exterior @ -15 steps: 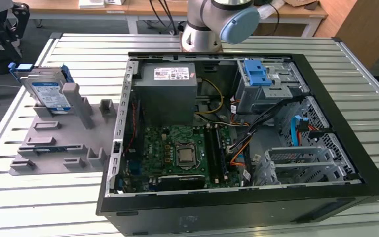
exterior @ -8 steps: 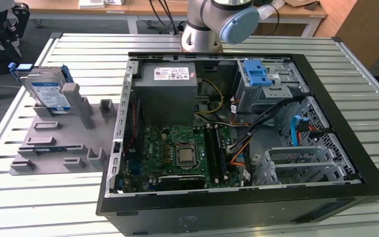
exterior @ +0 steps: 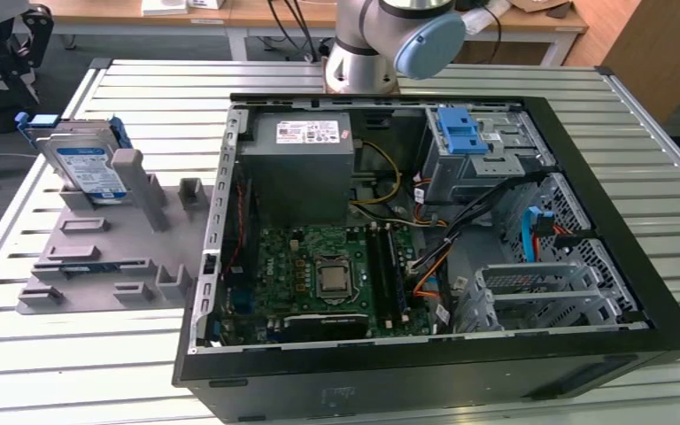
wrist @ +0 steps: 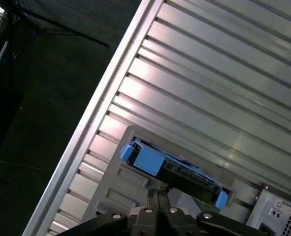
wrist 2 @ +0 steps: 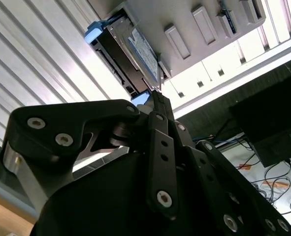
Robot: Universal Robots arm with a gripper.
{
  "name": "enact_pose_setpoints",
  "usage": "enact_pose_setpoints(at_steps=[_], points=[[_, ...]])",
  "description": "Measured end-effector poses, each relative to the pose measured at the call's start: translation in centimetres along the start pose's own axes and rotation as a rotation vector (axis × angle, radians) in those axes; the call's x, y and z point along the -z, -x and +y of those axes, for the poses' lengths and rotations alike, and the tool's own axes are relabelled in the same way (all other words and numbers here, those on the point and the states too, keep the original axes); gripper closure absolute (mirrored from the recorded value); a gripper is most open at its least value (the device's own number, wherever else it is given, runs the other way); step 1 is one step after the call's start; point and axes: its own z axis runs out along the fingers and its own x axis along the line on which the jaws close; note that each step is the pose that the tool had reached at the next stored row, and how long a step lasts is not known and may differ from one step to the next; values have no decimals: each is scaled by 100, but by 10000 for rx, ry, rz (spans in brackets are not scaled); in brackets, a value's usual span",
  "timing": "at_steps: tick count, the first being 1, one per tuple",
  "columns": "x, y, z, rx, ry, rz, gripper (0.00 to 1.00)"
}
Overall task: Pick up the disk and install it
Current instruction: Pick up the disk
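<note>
**Jaws closed and empty, disk just ahead of them**

In the exterior view the disk (exterior: 86, 168), a flat silver hard drive with a white-and-blue label in a blue plastic carrier, stands on edge in the gray moulded plastic holder (exterior: 104, 257); to the exterior view's right lies the open black metal computer case (exterior: 411, 390); both rest on the ribbed silver metal table (exterior: 33, 381). In both wrist views the black gripper (wrist 2: 154, 94) (wrist: 157, 189) has its jaws closed tip against tip with nothing between them; the disk (wrist 2: 135, 54) (wrist: 184, 172) sits just ahead of the tips; a gap between them shows in the first wrist view; the blue handle tab (wrist: 147, 161) lies off to one side of the jaws.
</note>
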Motion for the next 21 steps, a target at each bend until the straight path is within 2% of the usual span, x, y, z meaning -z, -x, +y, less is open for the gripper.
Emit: enact_pose_setpoints(at_steps=[9,21], points=[[0,0,0,443,11,19,89],[0,0,0,473,11,20,89]])
